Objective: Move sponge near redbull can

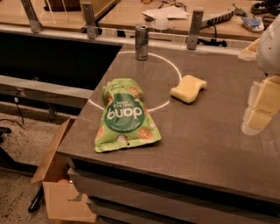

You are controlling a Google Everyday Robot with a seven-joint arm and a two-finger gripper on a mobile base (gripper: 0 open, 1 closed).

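**Dark desk, sponge lying free, claw at the right edge**

A dark grey-brown desk (210, 144) fills most of the view, with a thin white ring (175, 70) drawn on its top. Behind it, past metal posts (194, 28), lies a lighter wooden surface with loose papers (166, 12).

The claw (247, 89) hangs over the desk at the far right of the view, partly cut off by the edge. It is released. Its two pale yellow fingers (261, 107) stand spread apart with only bare desk between them.

The sponge (189, 88) lies flat on the desk to the left of the claw, near it but not touching, just outside the ring. The can (141, 42) stands upright further left of the claw and further back, on the ring's far side near the rear edge, well apart from the sponge. A green bag (125, 114) lies flat beyond the sponge from the claw and closer to the front edge. It looks sealed and puffed, and its contents cannot be seen.

On the floor, far left of the claw and below desk level, an open box (54, 175) leans against the desk. A small round orange thing (64, 180) shows inside it, but I cannot tell what it is.
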